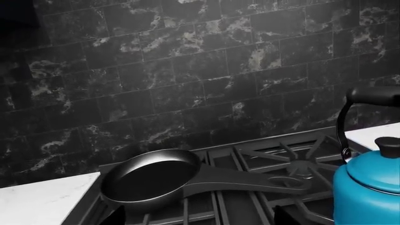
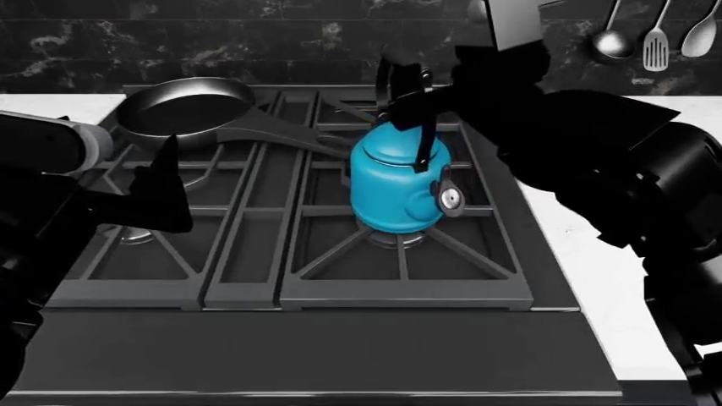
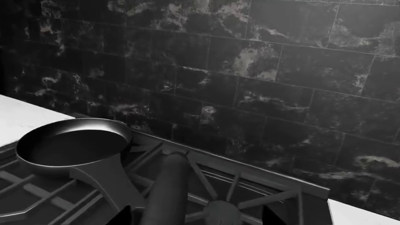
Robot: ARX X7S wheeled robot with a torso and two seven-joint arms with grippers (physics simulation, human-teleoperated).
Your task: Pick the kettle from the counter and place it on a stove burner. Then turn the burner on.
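Risk of tipping or dragging on release: kettle (image 2: 397,188) seated on the grate over the near right stove burner (image 2: 397,239), apparently not quite centred on it, so a sideways pull while withdrawing could slide it off the spokes toward the frying pan (image 2: 186,103) handle just to its left. Right gripper (image 2: 418,89) at the top of the black arched handle, bar lying between the fingers in the wrist view; full clamping cannot be told. Left gripper (image 2: 169,182) over the left grates, well apart, seemingly empty; opening unclear. Burner knobs not in view, counter (image 2: 615,279) at right.
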